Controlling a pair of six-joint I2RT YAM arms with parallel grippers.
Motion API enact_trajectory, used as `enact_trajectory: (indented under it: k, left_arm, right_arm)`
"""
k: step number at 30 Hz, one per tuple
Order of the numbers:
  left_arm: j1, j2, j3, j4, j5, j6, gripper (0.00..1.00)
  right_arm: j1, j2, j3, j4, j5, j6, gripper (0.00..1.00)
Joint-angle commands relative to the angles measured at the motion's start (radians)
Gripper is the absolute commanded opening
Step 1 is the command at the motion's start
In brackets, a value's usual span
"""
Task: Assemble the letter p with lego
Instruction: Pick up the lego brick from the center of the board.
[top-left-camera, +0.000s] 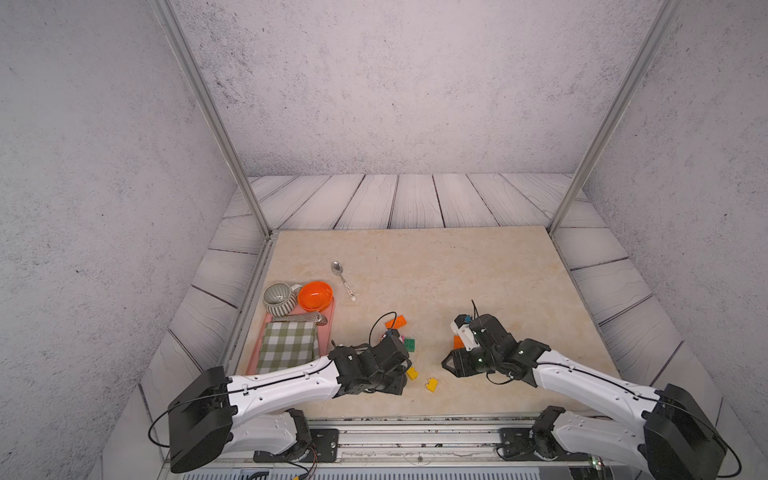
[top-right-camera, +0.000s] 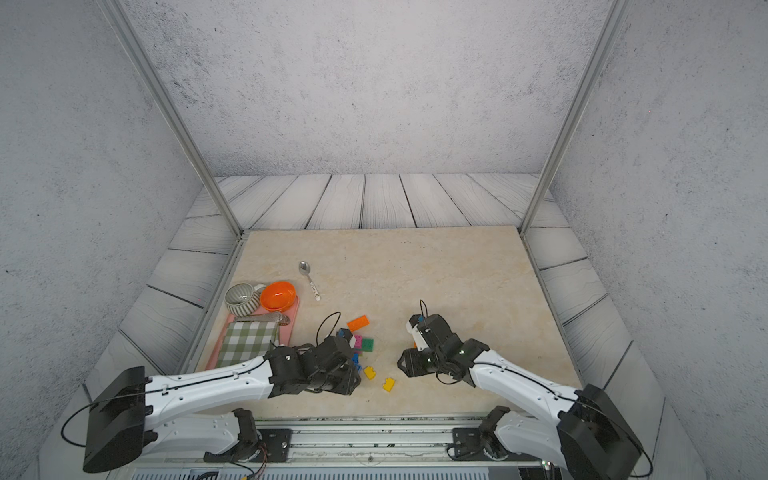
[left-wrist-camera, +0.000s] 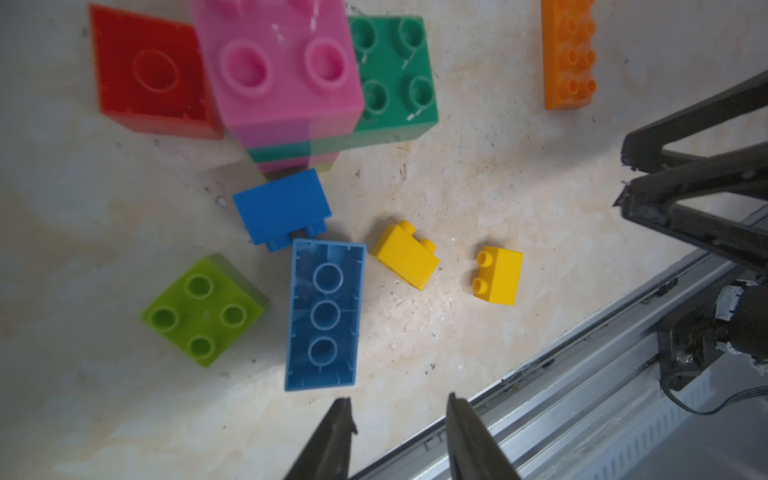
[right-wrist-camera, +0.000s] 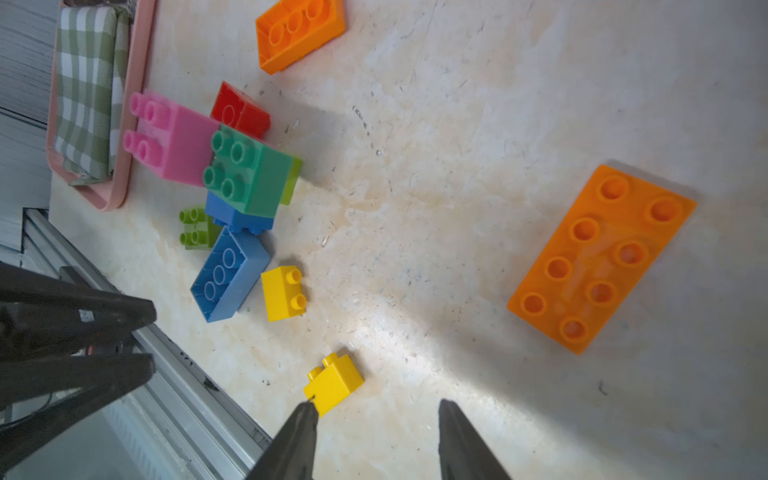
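A tray (top-left-camera: 330, 328) lies at the left edge of the desk (top-left-camera: 478, 270). A bowl (top-left-camera: 279, 297) and a second bowl (top-left-camera: 316, 296) sit side by side at its far end, and a cloth (top-left-camera: 287, 347) lies on its near part. A spoon (top-left-camera: 343, 278) lies on the desk just behind the tray. Right of the tray sits a brick cluster (top-right-camera: 365, 344), with a long brick (top-left-camera: 395, 321) just behind it. Near its front right lie a small brick (top-left-camera: 412, 372) and, further right, a second small brick (top-left-camera: 432, 384). Another long brick (right-wrist-camera: 598, 257) lies well to the right.

1. The pink brick (left-wrist-camera: 278, 70) was blurred and cropped in the left wrist view.
2. The left arm (top-left-camera: 365, 365) hid part of the brick cluster (top-right-camera: 365, 344) in both top views.
3. The right wrist view cropped one orange brick (right-wrist-camera: 299, 33).
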Motion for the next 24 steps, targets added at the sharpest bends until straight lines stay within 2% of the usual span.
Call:
enact_trajectory:
  k: [1,4,7,11,13,17,24]
  left_arm:
    - [-0.026,0.022,-0.017,0.091,0.023,-0.032,0.41]
    - [-0.056,0.039,-0.01,0.12,0.005,-0.031,0.4]
    - [-0.083,0.085,0.017,0.145,0.007,-0.012,0.42]
    - [-0.107,0.168,0.102,0.108,0.01,0.021,0.5]
    - [-0.117,0.202,0.136,0.095,0.01,0.044,0.51]
    - [-0.126,0.275,0.19,0.063,0.023,0.091,0.5]
    - [-0.128,0.393,0.244,0.088,0.081,0.097,0.52]
  right_arm:
    - [0.017,0.039,0.018,0.061,-0.031,0.007,0.48]
    - [0.03,0.083,0.012,0.092,-0.035,0.017,0.47]
    - [0.03,0.093,0.008,0.065,0.026,0.039,0.47]
    - [0.027,0.018,0.008,-0.021,0.175,0.067,0.48]
    - [0.014,-0.035,0.002,-0.062,0.223,0.072,0.48]
    - [-0.038,-0.117,-0.009,-0.11,0.215,0.066,0.48]
    - [-0.063,-0.149,-0.003,-0.15,0.21,0.051,0.48]
